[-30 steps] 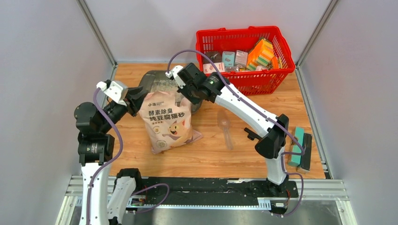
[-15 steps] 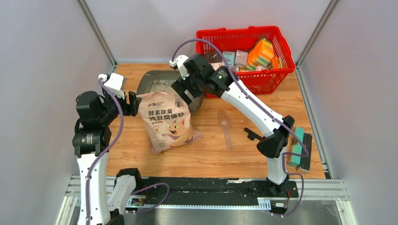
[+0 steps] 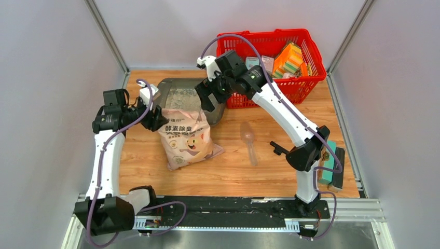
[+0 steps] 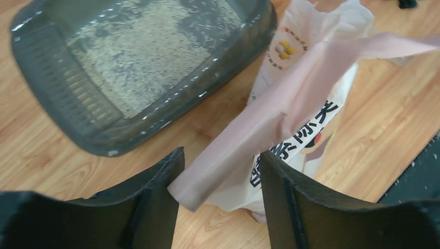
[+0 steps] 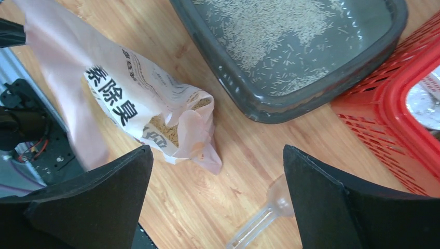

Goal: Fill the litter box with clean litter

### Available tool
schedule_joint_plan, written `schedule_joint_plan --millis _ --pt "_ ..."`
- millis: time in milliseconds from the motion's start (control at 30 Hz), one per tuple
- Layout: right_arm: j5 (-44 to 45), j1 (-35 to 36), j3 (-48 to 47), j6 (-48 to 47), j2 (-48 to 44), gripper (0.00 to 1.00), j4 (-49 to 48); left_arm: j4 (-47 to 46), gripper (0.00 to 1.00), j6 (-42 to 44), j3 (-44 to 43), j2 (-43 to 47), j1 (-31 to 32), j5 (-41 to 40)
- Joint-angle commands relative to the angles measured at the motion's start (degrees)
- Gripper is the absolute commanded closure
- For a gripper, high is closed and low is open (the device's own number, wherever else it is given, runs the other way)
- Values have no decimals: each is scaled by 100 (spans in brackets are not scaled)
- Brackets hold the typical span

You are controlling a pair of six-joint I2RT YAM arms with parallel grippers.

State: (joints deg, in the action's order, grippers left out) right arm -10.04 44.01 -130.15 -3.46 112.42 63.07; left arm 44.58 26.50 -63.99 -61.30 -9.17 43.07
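The dark grey litter box (image 3: pixel 167 86) sits at the back of the table, with a thin layer of pale clean litter (image 3: pixel 184 97) inside, also seen from both wrists (image 4: pixel 145 46) (image 5: pixel 270 26). The pinkish-cream litter bag (image 3: pixel 186 140) slumps just in front of it, its torn mouth (image 5: pixel 161 127) showing granules. My left gripper (image 3: pixel 157 118) (image 4: pixel 222 171) is open at the bag's top left; a loose pink fold of the bag (image 4: pixel 244 135) hangs between its jaws, unclamped. My right gripper (image 3: pixel 205 101) (image 5: pixel 217 155) hovers wide open over the box's near right corner, holding nothing.
A clear plastic scoop (image 3: pixel 249 142) (image 5: pixel 259 223) lies on the wood right of the bag. The red mesh basket (image 3: pixel 270 32) (image 5: pixel 394 114) full of packets stands just right of the litter box. Green and black blocks (image 3: pixel 332 163) lie at the right edge.
My right gripper opened, released the bag's top and rose back toward the basket. The left gripper opened and moved lower. The bag's top sagged lower.
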Motion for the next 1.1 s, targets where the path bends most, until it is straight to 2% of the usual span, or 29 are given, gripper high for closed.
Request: schedule_joint_plan --millis 0,33,67,133,167,200,267,367,433,567,667,700,733,767,800,833,900,967,1067 --pt "-499 64 -81 302 77 0 -5 1069 45 1558 -517 -285 -41 1325" --pt "-481 73 -90 311 113 0 4 1349 51 1803 -544 -312 -32 1414" --pt "-481 90 -90 311 166 0 4 1500 61 1945 -553 -321 2 1476" --pt "-481 117 -142 311 289 0 21 1973 71 2322 -589 -295 73 1573" --pt "-481 134 -151 311 324 0 39 2124 83 2446 -597 -278 151 1582" --pt "-481 152 -186 311 359 0 48 2247 90 2526 -615 -225 170 1625" --pt "-429 213 -204 311 403 0 83 2336 100 2474 -606 -94 170 1643" --pt "-270 283 -125 311 342 0 92 1829 100 1922 -423 476 161 1477" --pt "-61 292 -29 311 263 0 39 901 100 1091 -54 1179 161 1109" --pt "-6 196 -168 311 105 0 -92 -168 100 155 684 2453 161 519" --pt "-1295 -40 -362 233 35 0 -259 -266 100 -276 861 2666 161 246" --pt "-2395 -120 -458 93 26 0 -260 -239 100 -355 888 2684 161 185" --pt "-2936 -208 -476 -265 -1 0 -251 -222 100 -495 914 2676 161 167" --pt "-3368 -339 -424 -356 -71 0 -347 -230 100 -558 993 2702 161 149" --pt "-4190 -410 -302 -391 -237 0 -487 -265 100 -637 1028 2719 152 114" --pt "-4608 -489 108 -409 -360 0 -671 -361 100 -768 1072 2737 161 88" --pt "-5172 -613 611 -252 -710 0 -1418 -441 100 -813 1143 2816 152 26" --pt "-5253 -569 1087 -399 -835 0 -1691 -494 100 -875 1143 2860 161 -26" --pt "-4658 -341 1324 -899 -854 0 -1614 -564 100 -971 1134 2930 161 -9"
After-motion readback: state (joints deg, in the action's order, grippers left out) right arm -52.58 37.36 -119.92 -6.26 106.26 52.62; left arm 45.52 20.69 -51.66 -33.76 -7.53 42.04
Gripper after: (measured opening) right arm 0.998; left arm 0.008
